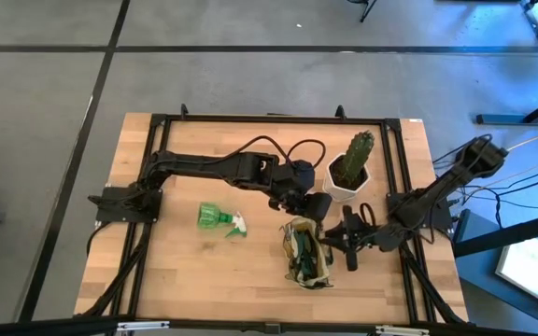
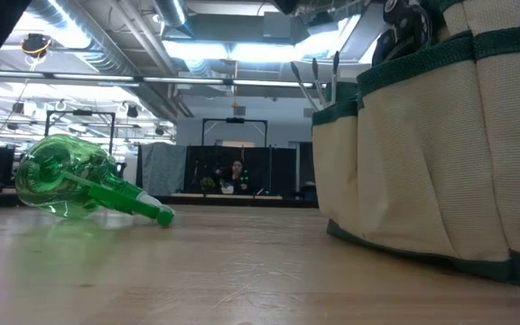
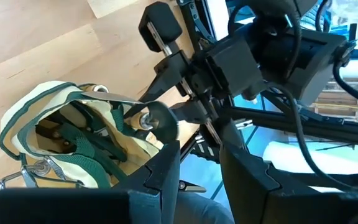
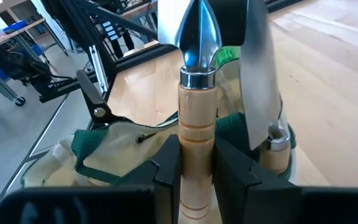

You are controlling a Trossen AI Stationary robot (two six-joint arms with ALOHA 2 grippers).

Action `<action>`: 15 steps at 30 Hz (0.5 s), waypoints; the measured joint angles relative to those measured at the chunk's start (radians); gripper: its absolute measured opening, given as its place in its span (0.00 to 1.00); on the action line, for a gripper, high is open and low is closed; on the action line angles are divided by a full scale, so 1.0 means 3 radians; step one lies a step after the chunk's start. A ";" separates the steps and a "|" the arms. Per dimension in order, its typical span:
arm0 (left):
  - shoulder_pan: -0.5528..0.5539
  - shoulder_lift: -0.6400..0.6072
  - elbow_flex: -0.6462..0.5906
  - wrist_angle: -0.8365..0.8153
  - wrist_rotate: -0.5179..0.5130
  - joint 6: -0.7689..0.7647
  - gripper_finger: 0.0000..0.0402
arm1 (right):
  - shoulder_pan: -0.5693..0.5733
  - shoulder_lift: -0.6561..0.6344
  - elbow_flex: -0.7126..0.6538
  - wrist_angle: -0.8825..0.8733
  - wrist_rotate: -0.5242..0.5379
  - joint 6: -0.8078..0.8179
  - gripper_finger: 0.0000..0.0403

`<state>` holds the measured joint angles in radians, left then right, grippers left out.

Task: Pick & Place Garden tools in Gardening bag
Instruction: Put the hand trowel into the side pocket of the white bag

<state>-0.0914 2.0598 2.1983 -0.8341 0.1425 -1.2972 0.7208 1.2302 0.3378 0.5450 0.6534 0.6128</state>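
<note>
The khaki gardening bag (image 1: 306, 254) (image 2: 441, 135) stands near the table's front middle. A silver trowel (image 4: 197, 37) with a wooden handle stands blade up at its right side, with my right gripper (image 4: 197, 163) (image 1: 342, 241) shut on it. A second trowel (image 4: 263, 93) stands blade up in a bag pocket, and black shears (image 4: 95, 102) stick out of the bag. My left gripper (image 3: 199, 165) (image 1: 308, 203) hovers at the bag's far end, fingers a little apart with nothing between them. The green spray bottle (image 1: 220, 219) (image 2: 79, 185) lies on its side left of the bag. My right gripper pinches the trowel's wooden handle (image 4: 196, 134) between its two fingers, just behind the metal collar. The fingers come from the table's right, nearly level, and lie across the handle. The blade points up beside the bag's opening, and the trowel is clear of the table.
A cactus in a white pot (image 1: 348, 173) stands at the far right, close behind both grippers. Black shears (image 1: 361, 219) stick out of the gardening bag. There is bare wood on the table's left half around the spray bottle.
</note>
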 joint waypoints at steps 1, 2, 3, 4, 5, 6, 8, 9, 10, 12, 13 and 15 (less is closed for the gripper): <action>0.0000 0.0000 0.0000 -0.0001 0.0000 0.0000 0.27 | 0.0000 0.0034 0.0000 0.0028 0.0000 0.0000 0.16; -0.0001 0.0000 0.0000 -0.0001 0.0000 0.0001 0.27 | 0.0001 0.0072 0.0000 0.0059 -0.0002 0.0001 0.16; 0.0000 0.0000 0.0000 -0.0001 0.0000 0.0000 0.27 | 0.0003 0.0106 0.0000 0.0075 -0.0011 0.0011 0.16; 0.0000 0.0000 0.0000 0.0000 0.0000 0.0000 0.27 | 0.0003 0.0132 0.0000 0.0076 -0.0014 0.0031 0.16; 0.0000 0.0000 0.0000 0.0000 0.0000 0.0000 0.27 | 0.0010 0.0151 0.0000 0.0074 -0.0032 0.0061 0.16; 0.0000 0.0000 0.0000 -0.0001 0.0000 0.0001 0.27 | 0.0025 0.0165 0.0000 0.0075 -0.0034 0.0077 0.16; 0.0000 0.0000 0.0000 -0.0001 0.0000 0.0004 0.27 | 0.0071 0.0181 0.0000 0.0071 -0.0018 0.0104 0.16; -0.0004 0.0000 0.0000 -0.0001 0.0000 0.0004 0.27 | 0.0093 0.0181 0.0000 0.0066 -0.0009 0.0110 0.16; -0.0013 0.0000 0.0000 0.0000 0.0000 0.0005 0.27 | 0.0112 0.0181 0.0000 0.0069 -0.0003 0.0113 0.16; -0.0019 0.0000 0.0000 -0.0001 0.0000 0.0006 0.27 | 0.0144 0.0181 0.0000 0.0066 0.0028 0.0131 0.16; -0.0019 0.0000 0.0000 -0.0001 0.0000 0.0006 0.27 | 0.0161 0.0181 0.0000 0.0053 0.0047 0.0170 0.16; -0.0020 0.0000 0.0000 0.0000 0.0001 0.0009 0.27 | 0.0181 0.0181 0.0000 -0.0008 0.0051 0.0200 0.16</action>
<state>-0.0975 2.0598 2.1983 -0.8342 0.1428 -1.2944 0.7750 1.2846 0.3378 0.5425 0.6686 0.6729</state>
